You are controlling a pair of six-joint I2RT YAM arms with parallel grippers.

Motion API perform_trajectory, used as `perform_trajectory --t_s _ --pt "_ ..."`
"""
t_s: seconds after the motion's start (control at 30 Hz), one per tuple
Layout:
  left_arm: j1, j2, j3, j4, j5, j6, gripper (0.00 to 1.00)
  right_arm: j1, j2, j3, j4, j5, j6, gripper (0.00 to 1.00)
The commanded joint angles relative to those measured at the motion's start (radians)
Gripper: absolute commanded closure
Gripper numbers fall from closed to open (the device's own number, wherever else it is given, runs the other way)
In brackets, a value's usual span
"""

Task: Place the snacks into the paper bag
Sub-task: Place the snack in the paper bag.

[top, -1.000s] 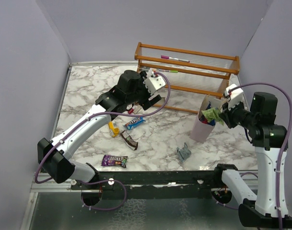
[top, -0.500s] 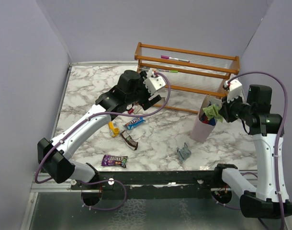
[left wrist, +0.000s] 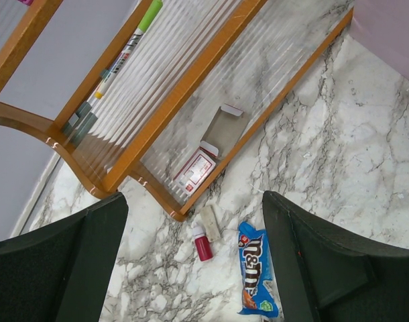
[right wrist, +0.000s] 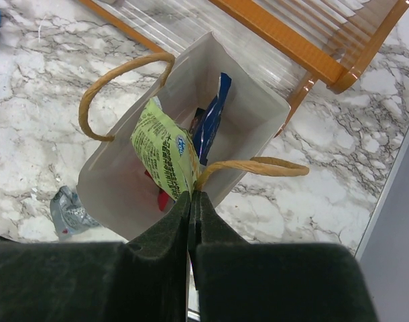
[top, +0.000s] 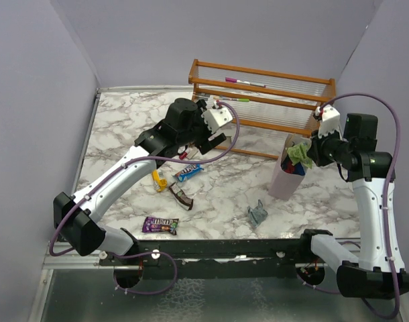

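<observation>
Snack (right wrist: 163, 157) green; bag (right wrist: 117, 188) pale lilac; table (top: 124, 134) grey-veined marble; rack (left wrist: 191, 82) orange

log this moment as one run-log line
step: bagging | right gripper: shut on green packet, in paper bag mouth | left gripper: open, above blue packet

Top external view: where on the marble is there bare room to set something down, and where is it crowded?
Bare: the far-left corner of the table, between the wall and the wooden rack; also the strip between the blue packet and the paper bag. Crowded: the yellow snack, blue packet and dark brown snack cluster together.
</observation>
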Motion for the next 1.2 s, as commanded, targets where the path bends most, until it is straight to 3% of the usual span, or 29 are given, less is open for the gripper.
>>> perform_trajectory --t_s 0.0,0.6,0.8,0.97,1.17 --pt "-0.003 0.008 -0.014 0.020 -0.016 0.004 0.15 -0.004 0.009 0.017 0.043 0.028 0.018 0.99" --pt "-0.003 0.008 -0.041 0.023 -0.031 0.012 0.15 -0.004 0.050 0.002 0.051 -0.036 0.042 0.86" --pt "-0.002 0.002 -0.057 0.027 -0.041 0.015 0.15 -0.004 0.042 0.019 0.039 -0.137 0.028 0.83" --pt "-0.003 -0.006 -0.081 0.022 -0.069 0.018 0.14 -0.004 0.015 0.047 0.036 -0.268 -0.007 0.75" --pt "0.024 -0.010 -0.107 -0.018 -0.071 0.020 0.12 -0.004 -0.025 0.115 0.047 -0.317 -0.022 0.64"
